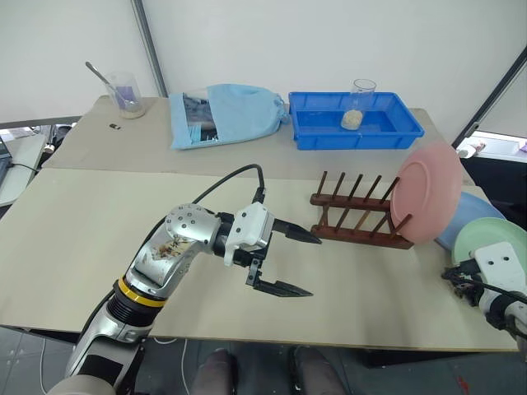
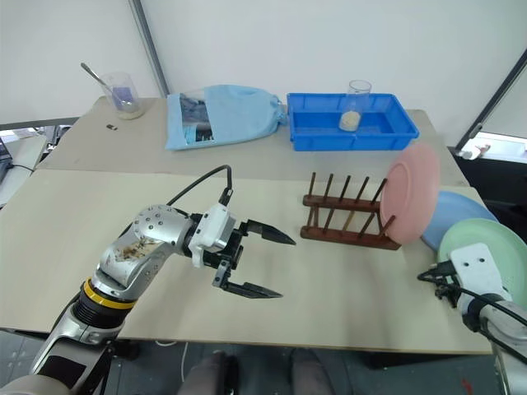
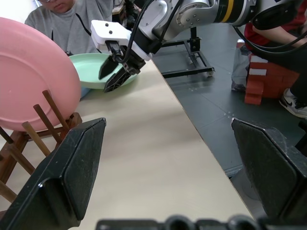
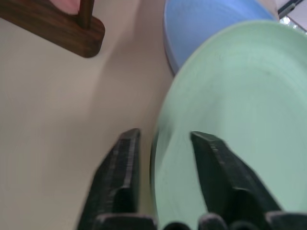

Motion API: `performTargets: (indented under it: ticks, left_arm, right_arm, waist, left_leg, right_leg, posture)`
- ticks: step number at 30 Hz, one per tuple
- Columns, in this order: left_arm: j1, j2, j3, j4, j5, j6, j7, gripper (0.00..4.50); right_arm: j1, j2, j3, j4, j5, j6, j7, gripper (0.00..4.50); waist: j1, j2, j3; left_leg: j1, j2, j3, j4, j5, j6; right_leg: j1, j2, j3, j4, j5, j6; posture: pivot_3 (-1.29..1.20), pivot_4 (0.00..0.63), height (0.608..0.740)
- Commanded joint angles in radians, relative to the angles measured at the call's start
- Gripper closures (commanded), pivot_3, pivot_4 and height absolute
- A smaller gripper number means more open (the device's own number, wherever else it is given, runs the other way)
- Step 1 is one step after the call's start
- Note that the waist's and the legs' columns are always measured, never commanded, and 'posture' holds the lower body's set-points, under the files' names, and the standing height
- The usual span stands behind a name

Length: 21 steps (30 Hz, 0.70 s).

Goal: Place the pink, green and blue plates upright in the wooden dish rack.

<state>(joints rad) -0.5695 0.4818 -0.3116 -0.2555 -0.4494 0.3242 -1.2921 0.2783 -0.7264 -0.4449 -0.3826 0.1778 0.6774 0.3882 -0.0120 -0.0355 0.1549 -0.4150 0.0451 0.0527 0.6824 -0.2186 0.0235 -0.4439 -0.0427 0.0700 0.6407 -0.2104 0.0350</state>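
Observation:
The pink plate (image 1: 428, 193) stands upright in the right end of the wooden dish rack (image 1: 358, 222). To the right of the rack, the green plate (image 1: 482, 239) lies on the blue plate (image 1: 473, 216) near the table's right edge. My right gripper (image 4: 164, 135) is closing on the green plate's near rim, with one finger under it and one on top. My left gripper (image 1: 315, 266) hangs open over the table just left of the rack, pointing at it and holding nothing.
A deep blue tray (image 1: 387, 132) with a glass jar (image 1: 361, 103) sits behind the rack. A light blue cloth bag (image 1: 222, 115) and a beaker with a spoon (image 1: 125, 95) are at the back left. A person (image 3: 62, 19) sits beyond the table's right end.

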Motion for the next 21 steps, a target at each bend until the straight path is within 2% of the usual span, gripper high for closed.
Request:
performTargets:
  ticks: [1,2,3,10,14,17,21]
  left_arm:
    - [-0.005,-0.007,0.007,-0.016,0.004,-0.027,0.007,0.0]
    - [-0.005,-0.007,0.007,-0.014,0.005,-0.029,0.007,0.0]
    - [-0.006,-0.008,0.007,-0.012,0.006,-0.031,0.007,0.0]
    - [-0.011,-0.012,0.014,0.01,0.016,-0.048,0.006,0.0]
    - [-0.012,-0.005,0.038,0.013,-0.003,-0.03,0.016,0.0]
    - [-0.012,0.0,0.065,0.012,-0.024,-0.003,0.03,0.0]
    - [-0.012,0.018,0.114,0.012,-0.047,0.04,0.063,0.0]
  right_arm:
    - [-0.018,0.013,-0.025,-0.048,-0.009,0.048,-0.026,3.95]
    - [-0.021,0.022,-0.03,-0.06,-0.006,0.07,-0.034,4.32]
    - [-0.027,0.033,-0.039,-0.074,0.0,0.093,-0.043,4.41]
    - [-0.026,0.055,-0.112,-0.227,0.001,0.204,-0.071,4.41]
    - [-0.06,-0.01,-0.197,-0.356,-0.017,0.226,-0.054,4.41]
    - [-0.201,-0.098,-0.237,-0.378,0.026,0.181,-0.008,4.41]
    - [-0.507,-0.214,-0.149,-0.276,0.125,0.066,0.09,4.41]
  waist:
    - [0.0,0.0,0.0]
    - [0.0,0.0,0.0]
    - [-0.001,0.0,0.0]
    - [-0.001,0.0,0.0]
    - [-0.003,0.001,0.0]
    - [-0.01,0.002,0.0]
    - [-0.018,0.003,0.002]
  left_leg:
    - [0.0,0.0,0.0,0.0,0.0,0.0]
    - [0.0,0.0,0.0,0.0,0.0,0.0]
    - [0.0,0.0,0.0,0.0,0.0,0.0]
    - [0.0,0.0,0.0,0.0,0.0,0.0]
    - [0.0,0.0,0.0,0.0,0.0,0.0]
    - [0.001,0.0,0.001,0.0,0.0,0.0]
    - [0.003,0.0,0.001,0.0,0.0,0.0]
  right_leg:
    - [0.0,0.0,0.0,0.0,0.0,0.0]
    - [0.0,0.0,0.0,0.0,0.0,0.0]
    - [0.0,0.0,0.0,0.0,0.0,0.0]
    - [0.0,0.0,0.0,0.0,0.0,0.0]
    - [0.0,0.0,0.0,0.0,0.0,0.0]
    - [0.0,0.0,0.0,0.0,0.0,0.0]
    - [0.001,0.0,0.0,0.001,0.0,0.001]
  posture:
    - [0.0,0.15,0.696]
    - [0.0,0.15,0.696]
    - [0.0,0.15,0.696]
    - [0.0,0.15,0.696]
    - [0.0,0.15,0.696]
    - [0.0,0.15,0.696]
    - [0.0,0.15,0.696]
